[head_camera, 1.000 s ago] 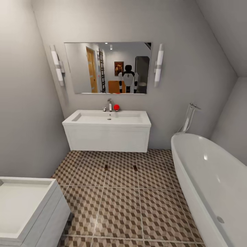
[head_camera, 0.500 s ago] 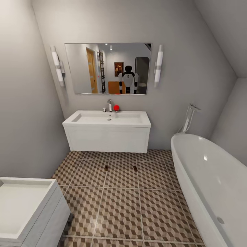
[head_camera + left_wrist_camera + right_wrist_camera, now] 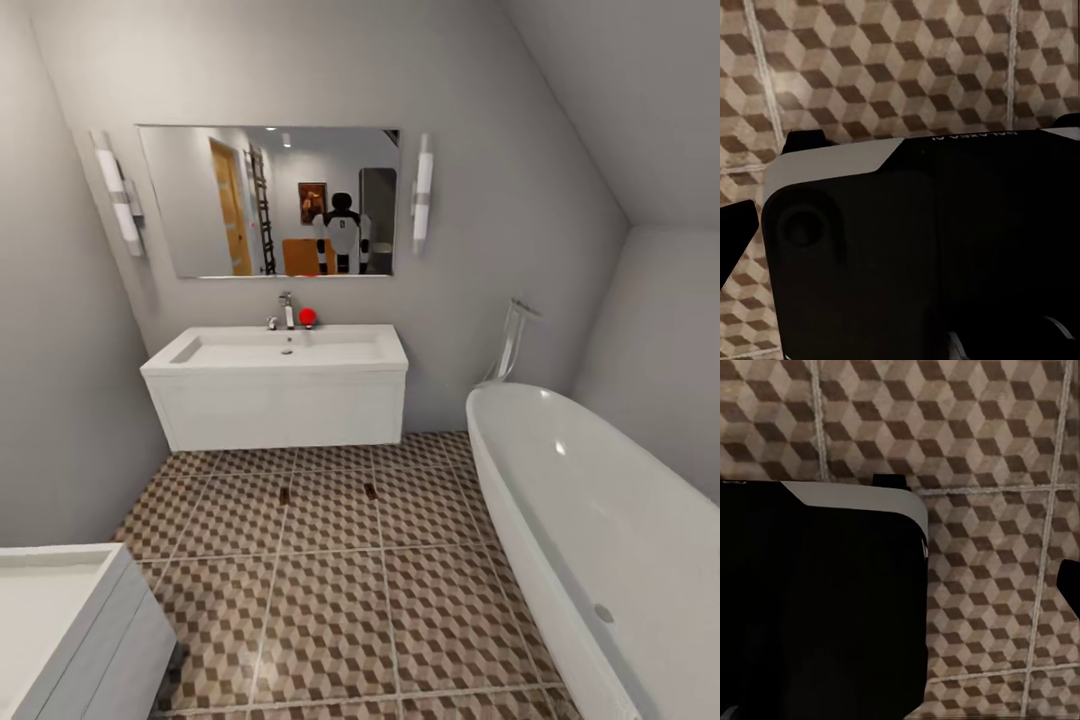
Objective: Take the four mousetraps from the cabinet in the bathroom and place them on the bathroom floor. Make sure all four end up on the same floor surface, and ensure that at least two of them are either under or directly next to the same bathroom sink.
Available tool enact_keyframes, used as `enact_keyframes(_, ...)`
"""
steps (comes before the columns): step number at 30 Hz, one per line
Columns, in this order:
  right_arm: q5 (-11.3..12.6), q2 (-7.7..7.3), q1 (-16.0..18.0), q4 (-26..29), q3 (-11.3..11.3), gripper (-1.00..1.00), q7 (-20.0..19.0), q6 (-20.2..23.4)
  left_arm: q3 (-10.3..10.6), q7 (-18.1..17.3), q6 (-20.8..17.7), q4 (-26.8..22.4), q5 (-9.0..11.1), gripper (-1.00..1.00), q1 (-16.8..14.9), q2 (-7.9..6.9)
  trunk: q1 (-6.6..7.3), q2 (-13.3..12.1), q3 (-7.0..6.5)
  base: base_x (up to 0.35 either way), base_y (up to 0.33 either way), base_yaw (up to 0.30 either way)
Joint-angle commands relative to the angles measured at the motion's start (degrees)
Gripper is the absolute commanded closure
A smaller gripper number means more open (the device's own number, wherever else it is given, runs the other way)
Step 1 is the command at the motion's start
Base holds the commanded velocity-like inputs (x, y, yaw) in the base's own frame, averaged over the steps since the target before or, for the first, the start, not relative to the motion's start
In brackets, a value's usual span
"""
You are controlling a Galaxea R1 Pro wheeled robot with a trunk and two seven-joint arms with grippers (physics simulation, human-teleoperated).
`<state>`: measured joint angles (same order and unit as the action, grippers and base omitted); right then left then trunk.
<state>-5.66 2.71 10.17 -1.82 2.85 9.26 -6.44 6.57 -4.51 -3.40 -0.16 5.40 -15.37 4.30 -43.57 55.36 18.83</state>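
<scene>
ahead, the head view takes in two mousetraps [image 3: 284, 495] [image 3: 371, 491] lying on the bathroom floor [image 3: 330, 610] just before the bathroom sink [image 3: 285, 352], bathtub [image 3: 590, 520] alongside. both wrist views look past dark robot housing onto cube-patterned tiles; whether either gripper is wide or narrow cannot be told.

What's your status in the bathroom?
Jaws: state unreadable from either wrist view. Two mousetraps on bathroom floor in front of bathroom sink. Bathtub on the right; nothing blocking.
</scene>
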Motion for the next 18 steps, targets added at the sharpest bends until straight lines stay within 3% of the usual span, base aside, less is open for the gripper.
enact_keyframes(1, -0.6, 0.01, 0.1, -0.2, 0.3, -1.00, 0.3, -0.3, 0.5, -0.1, -0.2, 0.0, 0.6, -1.00, 0.0, -0.01, 0.00, 0.0, 0.04, 0.000, 0.000, -0.280)
enact_keyframes(18, -0.4, 0.01, -0.1, -0.2, 0.5, -1.00, 0.2, 1.5, 0.5, -0.1, -0.3, 0.0, 0.6, -1.00, 0.0, 0.07, 0.00, 0.0, -0.41, 0.000, 0.000, -0.288)
